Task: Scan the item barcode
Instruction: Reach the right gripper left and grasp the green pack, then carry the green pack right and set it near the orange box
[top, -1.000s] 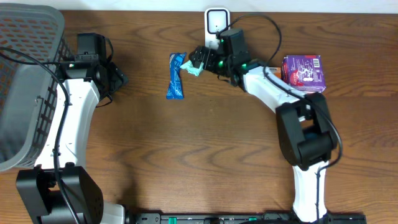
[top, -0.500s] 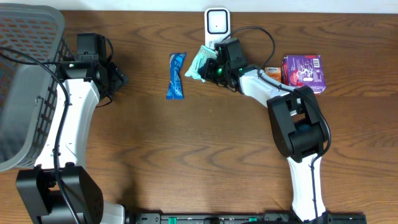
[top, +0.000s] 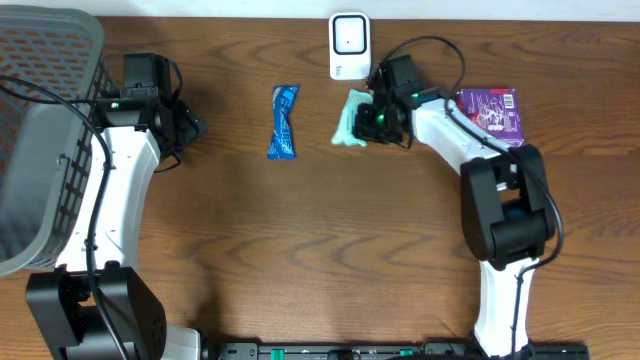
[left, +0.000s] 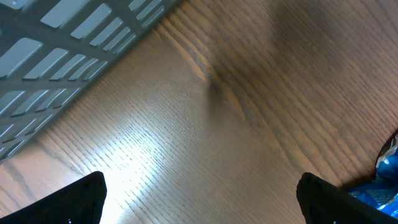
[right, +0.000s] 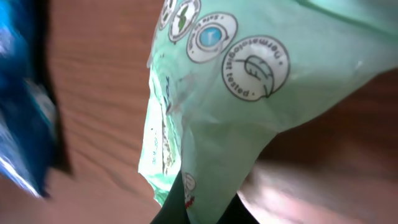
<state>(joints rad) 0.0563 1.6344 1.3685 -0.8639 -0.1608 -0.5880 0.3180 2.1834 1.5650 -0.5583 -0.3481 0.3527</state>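
Pale green packet (top: 352, 119) moved right; round printed badges show.

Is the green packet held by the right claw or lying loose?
Held: right claw is shut on the green packet, pinching its edge in the wrist view.

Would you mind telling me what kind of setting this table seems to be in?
Probably a mock shop checkout on a lab bench: a white barcode scanner stands at the wooden table's far edge, a grey shopping basket sits at the left, and packaged goods lie between.
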